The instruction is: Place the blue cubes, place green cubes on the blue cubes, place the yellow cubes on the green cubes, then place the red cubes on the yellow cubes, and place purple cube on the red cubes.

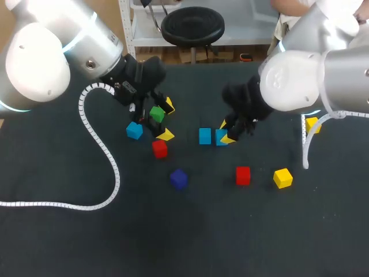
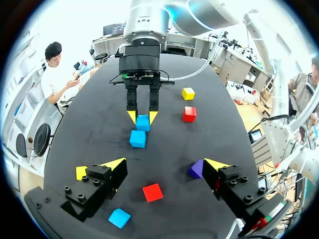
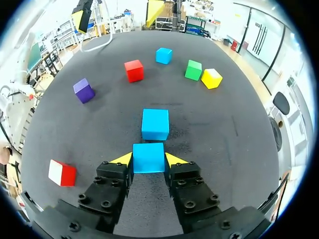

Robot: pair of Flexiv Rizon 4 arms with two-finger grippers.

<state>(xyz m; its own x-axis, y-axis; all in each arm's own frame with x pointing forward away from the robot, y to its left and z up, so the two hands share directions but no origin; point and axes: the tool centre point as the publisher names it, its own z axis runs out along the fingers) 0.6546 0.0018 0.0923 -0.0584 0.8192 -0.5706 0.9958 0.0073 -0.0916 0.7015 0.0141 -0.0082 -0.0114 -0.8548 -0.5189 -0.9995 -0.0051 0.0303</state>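
My right gripper (image 3: 148, 160) is shut on a blue cube (image 3: 148, 157) low over the mat, just to the right of a second blue cube (image 3: 155, 124). From above the pair sits mid-table: the held cube (image 1: 221, 137) and the free one (image 1: 204, 136). My left gripper (image 2: 165, 163) hangs open and empty above the left cluster: a third blue cube (image 1: 134, 130), a green cube (image 1: 157, 113), a red cube (image 1: 159, 148) and a yellow cube (image 3: 211, 78). The purple cube (image 1: 179, 179) lies nearer the front.
Another red cube (image 1: 243, 175) and a yellow cube (image 1: 282, 178) lie front right, with one more yellow cube (image 1: 312, 124) by my right arm. My left arm's white cable (image 1: 109, 161) loops over the left of the mat.
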